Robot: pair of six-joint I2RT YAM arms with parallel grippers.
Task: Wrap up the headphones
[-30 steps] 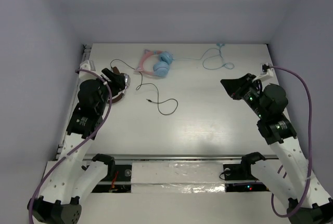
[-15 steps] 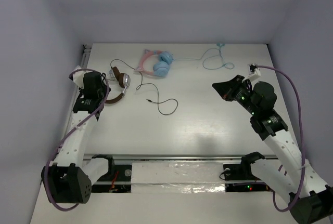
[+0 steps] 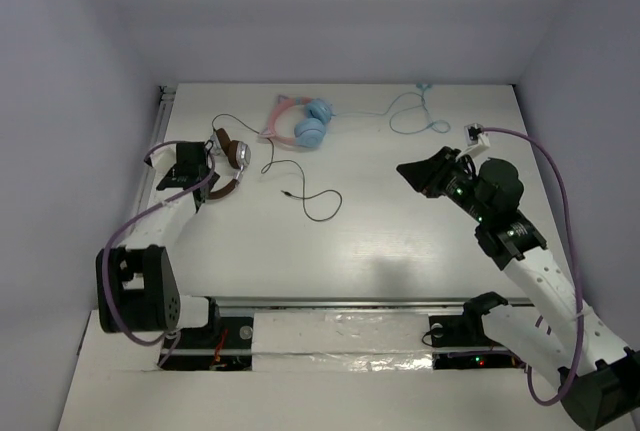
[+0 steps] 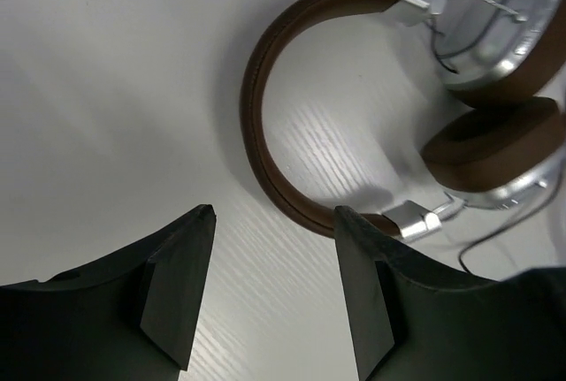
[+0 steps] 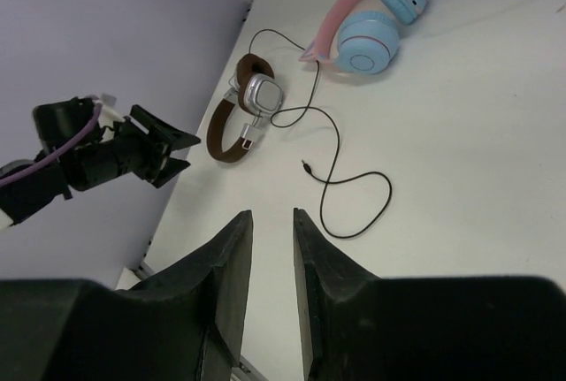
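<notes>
The headphones lie flat near the table's left edge, with a brown headband and silver ear cups. Their thin black cable snakes right and ends in a loop, the plug lying free. My left gripper sits low just left of the headband, open, with only table between its fingers; its right finger is close to the band. My right gripper hovers over the right half of the table, aimed at the cable. Its jaws stand a narrow gap apart, holding nothing.
Pink-and-blue cat-ear headphones lie at the back centre, and their light blue cable curls off to the back right. Grey walls close the table at the left, back and right. A metal rail runs along the near edge.
My left gripper moved down beside the headphones, then turned to face the headband again. My right gripper moved left toward the table's middle. Headphones and cable stayed put.
</notes>
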